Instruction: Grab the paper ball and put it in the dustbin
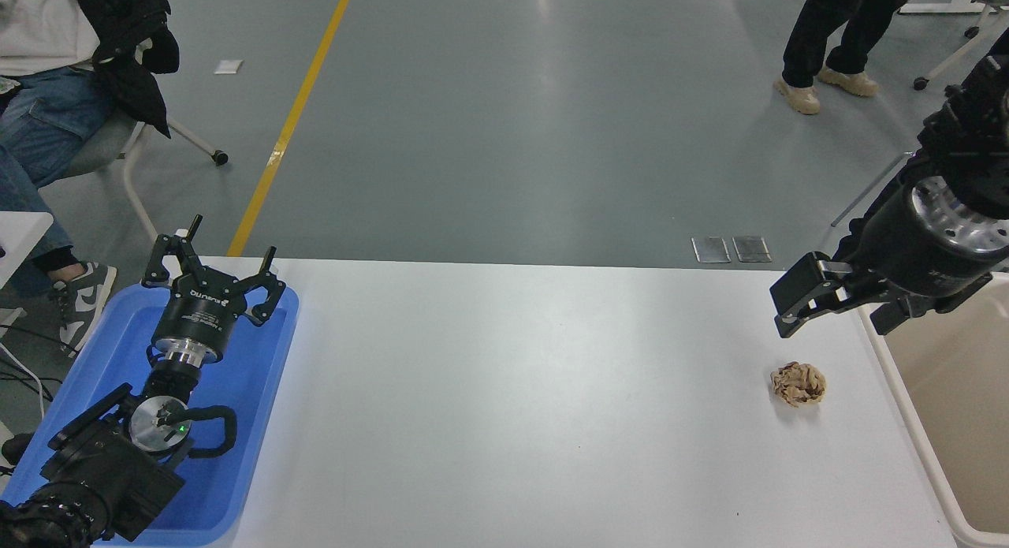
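The paper ball (798, 384), a crumpled tan wad with dark flecks, lies on the white table (512, 406) near its right edge. My right gripper (831, 326) hangs open and empty above the table, just beyond the ball and apart from it. The cream dustbin (917, 426) stands at the table's right side, only partly in view, its inside showing beige. My left gripper (214, 270) is parked at the lower left, open, over the blue tray (260, 422).
A seated person (47, 75) is at the far left beside the table. Another person's legs (835, 35) stand on the grey floor at the top right. Chair wheels (219, 158) are near the yellow floor line.
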